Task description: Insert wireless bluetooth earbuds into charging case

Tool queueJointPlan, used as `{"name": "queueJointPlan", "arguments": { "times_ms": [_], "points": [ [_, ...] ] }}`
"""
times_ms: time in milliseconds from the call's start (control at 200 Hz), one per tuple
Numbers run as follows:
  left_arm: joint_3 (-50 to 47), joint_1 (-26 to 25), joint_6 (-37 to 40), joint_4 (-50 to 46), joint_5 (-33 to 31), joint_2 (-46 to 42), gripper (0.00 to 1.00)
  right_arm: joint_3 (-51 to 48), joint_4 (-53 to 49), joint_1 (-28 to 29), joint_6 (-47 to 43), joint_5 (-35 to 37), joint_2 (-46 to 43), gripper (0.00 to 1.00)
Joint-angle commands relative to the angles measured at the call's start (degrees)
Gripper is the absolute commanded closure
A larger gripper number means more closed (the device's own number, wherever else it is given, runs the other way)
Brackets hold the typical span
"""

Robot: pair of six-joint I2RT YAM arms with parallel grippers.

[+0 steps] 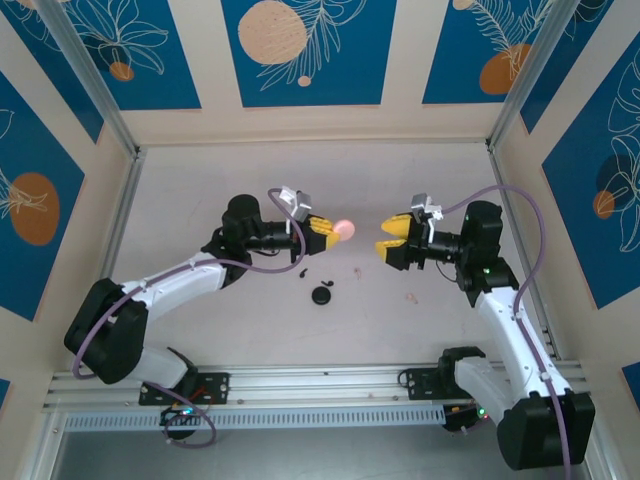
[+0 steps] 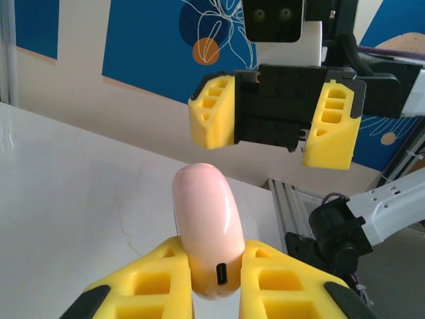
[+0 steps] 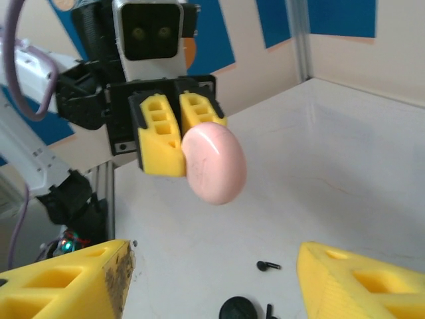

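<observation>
The pink charging case is squeezed tight in my left jaws, up above the table. My right jaws face it, spread apart and holding nothing.

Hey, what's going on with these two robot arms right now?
The left gripper is shut on a pink charging case, which looks closed, and holds it up above the table. The right gripper faces it with its jaws open, not touching it. A black earbud and a round black object lie on the table below.
</observation>
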Motion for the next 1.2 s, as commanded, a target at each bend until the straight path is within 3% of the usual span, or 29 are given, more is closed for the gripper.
{"name": "queueJointPlan", "arguments": {
  "times_ms": [0,355,750,1195],
  "points": [
    [1.85,0.7,2.14,-0.74,2.77,-2.5,0.83,4.08,-6.61,-0.91,-9.31,-8.67,2.04,0.35],
    [2.08,1.09,2.56,0.32,5.55,-2.72,0.84,12.55,-22.19,-1.62,-27.61,-13.8,8.82,0.39],
    [2.07,1.05,4.3,0.53,8.39,-2.53,0.83,13.34,-22.89,-0.53,-29.96,-12.79,10.04,0.39],
    [1.96,1.06,0.24,6.93,11.05,-1.29,0.84,20.59,-29.89,8.04,-34.84,-10.27,16.57,0.39]
  ]
}}
